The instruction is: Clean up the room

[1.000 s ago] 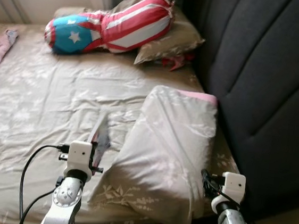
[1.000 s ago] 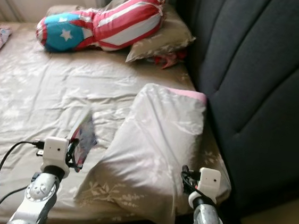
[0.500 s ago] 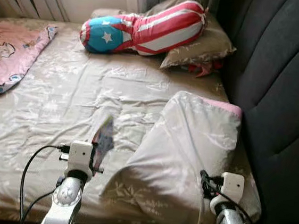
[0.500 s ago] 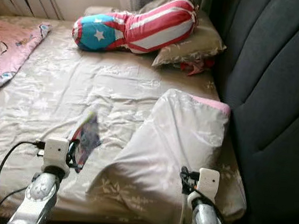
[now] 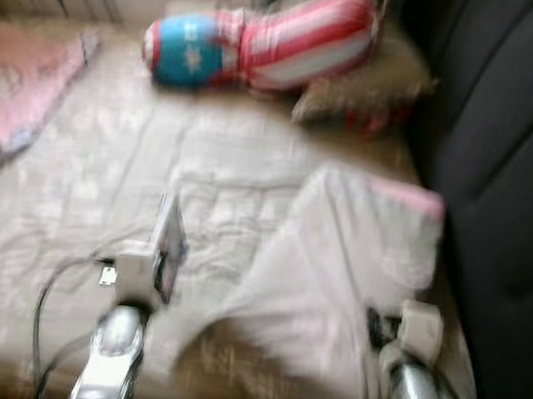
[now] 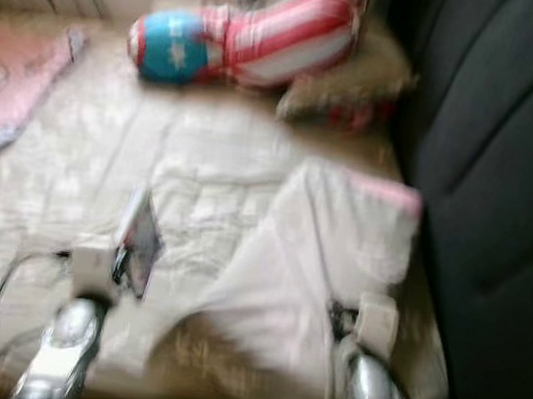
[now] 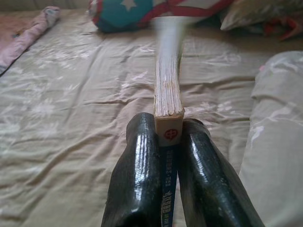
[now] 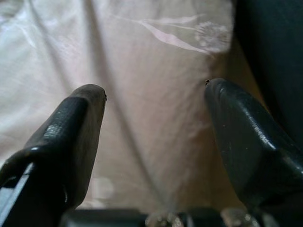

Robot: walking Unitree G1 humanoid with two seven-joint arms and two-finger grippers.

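Left gripper is clamped on a thin book by its spine end, held edge-up above the bed, just beside the near pillow. Probably carried upright so it clears the sheet while being taken off the bed to tidy. Right gripper hangs over the same pillow with fingers spread wide, holding nothing. Beyond the pillow, at the headboard end, lies a striped cushion; a pink blanket sits well apart from the pillow at the bed's far side. Eye views are blurred, giving layout only. Left wrist view shows the book's page edges and the grip clearly; right wrist view shows the gap between the fingers.
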